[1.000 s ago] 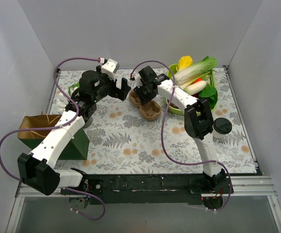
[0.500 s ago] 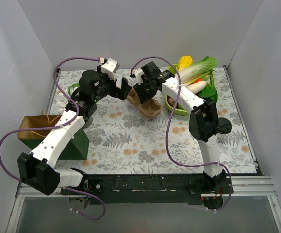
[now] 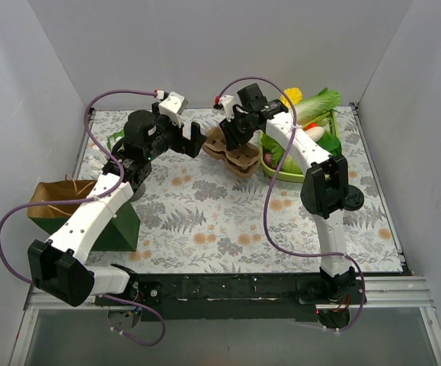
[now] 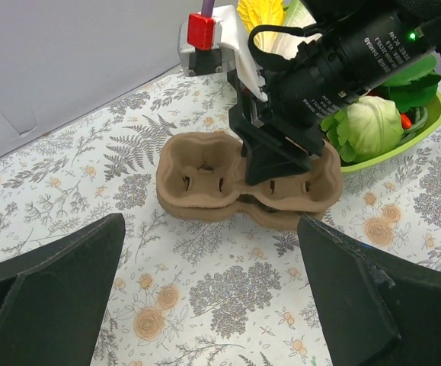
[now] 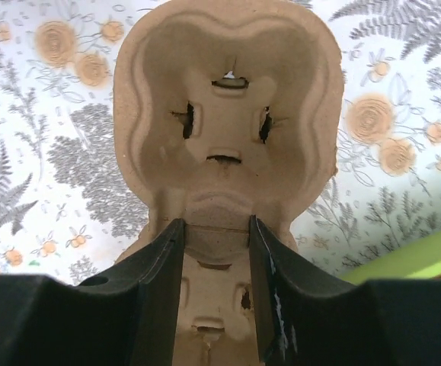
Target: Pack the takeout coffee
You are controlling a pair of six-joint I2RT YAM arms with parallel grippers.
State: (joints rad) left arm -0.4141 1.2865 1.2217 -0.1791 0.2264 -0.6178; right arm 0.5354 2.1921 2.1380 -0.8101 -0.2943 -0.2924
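Currently the right gripper [image 5: 215, 232] pinches the cardboard carrier [image 5: 224, 114] at its middle; the left gripper [image 4: 211, 225] gapes empty. The takeout coffee [image 3: 354, 200] sits half-hidden beside the right arm: likely light, crushable; hold its wall gently.

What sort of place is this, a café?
Likely a lab test booth, not a café: bare grey walls box in a flower-print table, robot arms are bolted to its edge, and props include a cardboard cup carrier and a bowl of vegetables.
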